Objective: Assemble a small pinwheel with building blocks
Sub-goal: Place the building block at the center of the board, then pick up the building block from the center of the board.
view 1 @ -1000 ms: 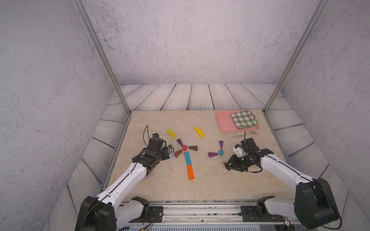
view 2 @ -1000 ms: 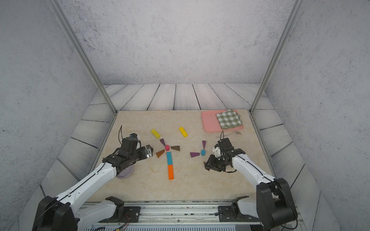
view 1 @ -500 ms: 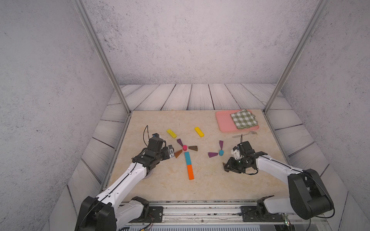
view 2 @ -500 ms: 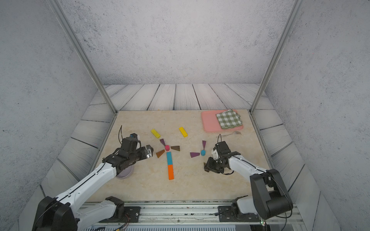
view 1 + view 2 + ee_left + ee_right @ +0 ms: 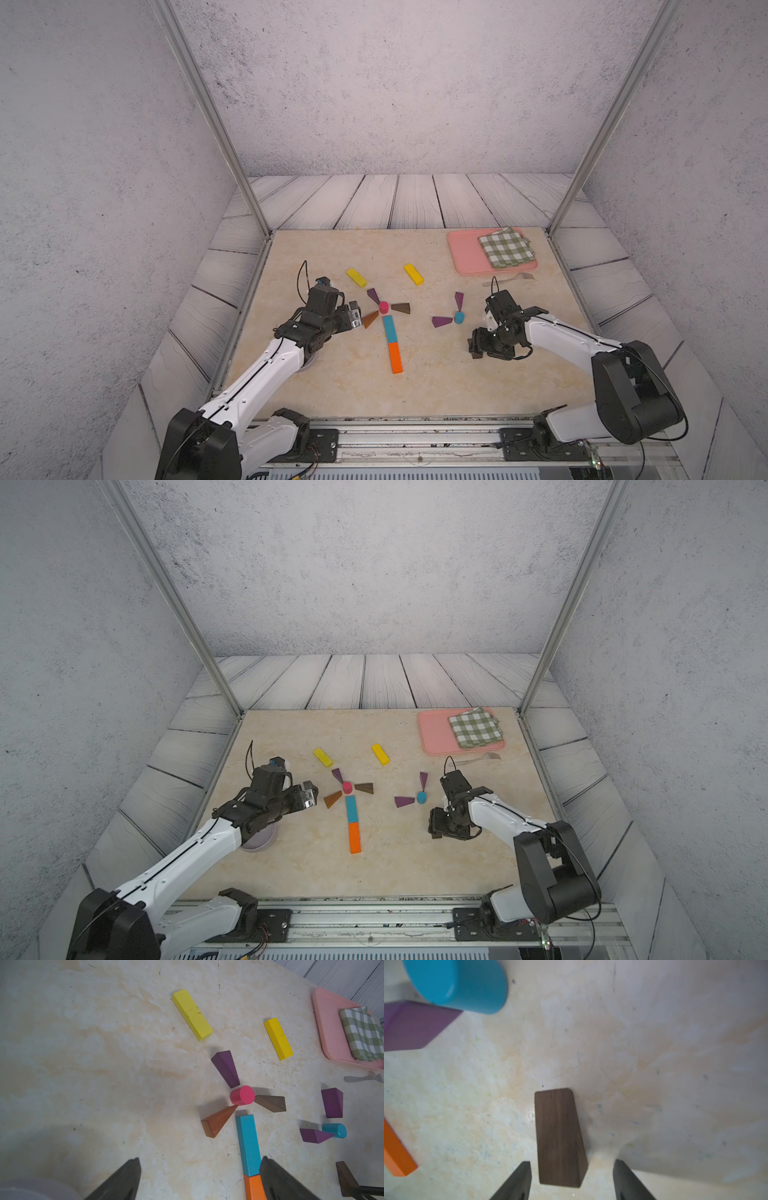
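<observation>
Just let go with the right gripper: pinched narrow a second ago, now spread with a gap on either side of the brown wedge and touching it nowhere. Leaves that wedge flat on the table, near the blue cylinder on the side toward the robot, apart from it. Hangs low over the wedge, close above the table.

Amounts, most likely, to a third blade delivered for the blue cylinder, joining the far purple wedge behind it and the left purple wedge on its left, both with tips at or almost at it. Looks unfinished all the same: lies clear of the blue cylinder, so may want a push inward before passing for a blade.

Shows no such change on the other side: left gripper spread wide and empty, as a second ago, well to the left of the blue cylinder. Hovers there beside the pink cylinder, already ringed by three wedges above the teal bar and orange bar.

Probably calls next for a stem below the blue cylinder. Could draw on the nearer yellow bar and farther yellow bar, both loose beyond the blue cylinder and leftward.
</observation>
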`<state>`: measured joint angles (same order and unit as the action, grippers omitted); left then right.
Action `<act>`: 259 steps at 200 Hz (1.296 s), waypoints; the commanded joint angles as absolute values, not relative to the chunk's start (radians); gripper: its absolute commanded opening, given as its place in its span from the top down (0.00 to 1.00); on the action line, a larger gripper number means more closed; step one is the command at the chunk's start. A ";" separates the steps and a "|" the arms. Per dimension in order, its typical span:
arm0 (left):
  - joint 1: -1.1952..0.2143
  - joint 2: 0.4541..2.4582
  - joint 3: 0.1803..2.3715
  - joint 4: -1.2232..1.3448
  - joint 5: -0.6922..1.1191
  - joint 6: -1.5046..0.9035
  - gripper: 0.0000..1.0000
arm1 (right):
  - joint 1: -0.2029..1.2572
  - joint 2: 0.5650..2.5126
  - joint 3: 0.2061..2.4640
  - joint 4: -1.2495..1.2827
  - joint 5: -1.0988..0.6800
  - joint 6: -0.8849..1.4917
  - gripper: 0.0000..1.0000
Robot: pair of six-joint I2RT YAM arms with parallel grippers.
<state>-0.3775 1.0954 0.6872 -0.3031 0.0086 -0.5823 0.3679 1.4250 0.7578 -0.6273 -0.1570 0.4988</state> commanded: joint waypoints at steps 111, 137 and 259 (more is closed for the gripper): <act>-0.372 1.084 0.738 -0.244 0.181 -0.605 0.04 | 0.534 1.528 0.804 -0.609 -0.028 0.487 0.41; -0.371 1.095 0.724 -0.181 0.262 -0.622 0.04 | 0.512 1.546 0.790 -0.577 -0.037 0.471 0.52; -0.664 1.291 1.057 -0.409 0.100 -0.666 0.14 | 0.425 1.156 0.557 -0.029 -0.605 0.700 0.82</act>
